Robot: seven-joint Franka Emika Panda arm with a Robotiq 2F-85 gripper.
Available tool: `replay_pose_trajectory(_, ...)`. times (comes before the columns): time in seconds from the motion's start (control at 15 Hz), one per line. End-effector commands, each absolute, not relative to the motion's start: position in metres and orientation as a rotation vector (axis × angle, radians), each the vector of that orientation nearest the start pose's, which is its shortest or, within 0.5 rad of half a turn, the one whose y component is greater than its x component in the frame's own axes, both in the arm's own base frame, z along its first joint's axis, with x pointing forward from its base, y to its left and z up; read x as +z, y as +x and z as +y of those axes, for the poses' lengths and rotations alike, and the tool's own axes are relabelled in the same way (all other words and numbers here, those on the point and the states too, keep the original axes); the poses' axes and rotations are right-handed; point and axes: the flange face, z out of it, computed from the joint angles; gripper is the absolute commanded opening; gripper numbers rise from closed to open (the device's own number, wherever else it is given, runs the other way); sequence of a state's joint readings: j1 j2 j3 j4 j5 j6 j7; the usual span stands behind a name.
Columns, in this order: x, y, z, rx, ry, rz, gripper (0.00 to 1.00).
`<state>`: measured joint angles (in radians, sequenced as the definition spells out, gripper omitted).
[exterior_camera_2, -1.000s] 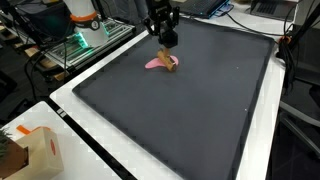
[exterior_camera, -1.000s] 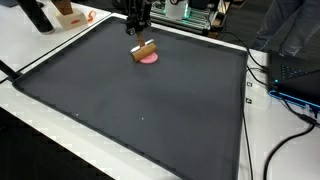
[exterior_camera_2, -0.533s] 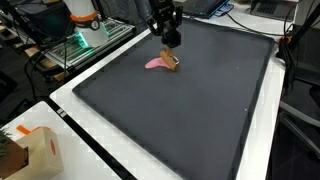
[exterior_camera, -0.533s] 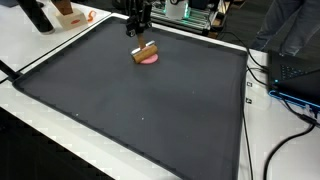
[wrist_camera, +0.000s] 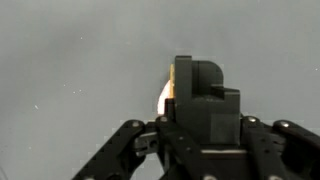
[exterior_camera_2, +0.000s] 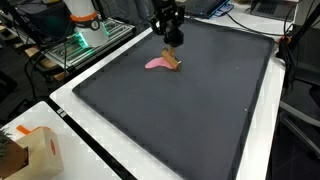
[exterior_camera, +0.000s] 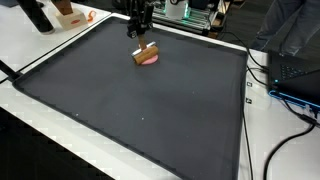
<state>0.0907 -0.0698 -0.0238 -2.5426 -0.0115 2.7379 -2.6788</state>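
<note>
Gripper [exterior_camera: 140, 33] with fingers closed on a handle, wooden roller [exterior_camera: 146, 52] just beneath the fingertips, pink piece [exterior_camera_2: 155, 64] touching the roller

A lab: lit electronics [exterior_camera_2: 82, 42] and loose cables [exterior_camera: 262, 78] surround a white worktop [exterior_camera: 50, 40] with a black mat [exterior_camera: 150, 100].

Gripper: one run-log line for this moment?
gripper: over wooden roller, jaws closed on its handle | wooden roller: on top of pink flat piece on black mat
</note>
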Motion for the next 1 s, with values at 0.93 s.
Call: replay_pose_trajectory(0.93,0.306,0.476,0.054,0.192,0.637,2.834,0.24)
